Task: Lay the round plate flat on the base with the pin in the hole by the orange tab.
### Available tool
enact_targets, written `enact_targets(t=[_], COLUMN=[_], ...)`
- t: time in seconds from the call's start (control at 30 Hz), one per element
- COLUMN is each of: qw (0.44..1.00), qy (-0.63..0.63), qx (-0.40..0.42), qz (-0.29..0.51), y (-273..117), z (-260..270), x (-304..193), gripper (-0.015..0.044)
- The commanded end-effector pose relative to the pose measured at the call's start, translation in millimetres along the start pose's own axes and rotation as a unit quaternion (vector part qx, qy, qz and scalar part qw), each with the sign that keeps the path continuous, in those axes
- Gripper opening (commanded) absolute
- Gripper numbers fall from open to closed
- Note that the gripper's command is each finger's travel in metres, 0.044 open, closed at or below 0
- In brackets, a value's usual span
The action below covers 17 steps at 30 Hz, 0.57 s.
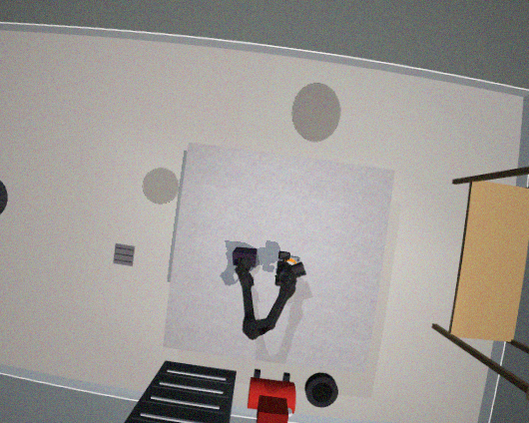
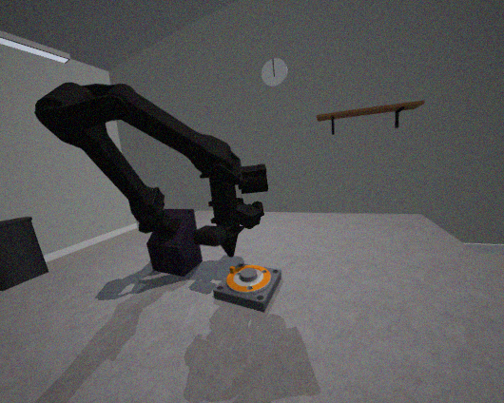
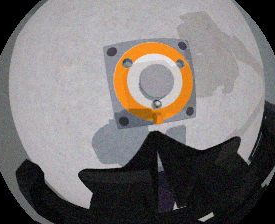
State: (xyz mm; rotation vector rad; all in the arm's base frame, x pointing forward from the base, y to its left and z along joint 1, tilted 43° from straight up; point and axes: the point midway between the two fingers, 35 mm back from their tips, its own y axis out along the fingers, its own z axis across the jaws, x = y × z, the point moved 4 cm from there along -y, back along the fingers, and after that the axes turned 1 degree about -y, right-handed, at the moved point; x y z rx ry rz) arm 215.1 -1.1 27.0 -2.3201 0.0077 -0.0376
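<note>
The black arm [image 2: 126, 124] rises from its dark block [image 2: 174, 242], folds over at the elbow and reaches down toward the square grey base [image 2: 264, 297], which serves here as the landmark. The block stands just beside the base, on the side nearest the left wall in the exterior view. The base lies on the pale floor mat [image 1: 332, 210] and has a dark screw at each corner.

On the base sits the round plate [image 3: 121, 90], an orange ring with a paler inner band, threaded over the grey post [image 3: 154, 82] at the centre of the base. The plate's orange tab [image 3: 150, 117] sticks out past the ring on the edge of the base nearest the gripper. Next to the tab, the pin [image 3: 157, 103] shows as a small pale dot in the ring.

The gripper [image 2: 230, 251] hangs above the tab side of the base, apart from the plate, its fingers clenched to a point with nothing between them.
</note>
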Motion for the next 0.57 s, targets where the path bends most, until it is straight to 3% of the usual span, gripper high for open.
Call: enact_targets(t=[0.0, 0.53], qw=[1.000, 1.000], qy=[0.003, 0.001], qx=[0.002, 0.001], qz=[-0.002, -0.003], y=[-19.1, -11.1], z=[-0.2, 0.2], x=[-0.5, 0.7], gripper=[0.0000, 0.0000])
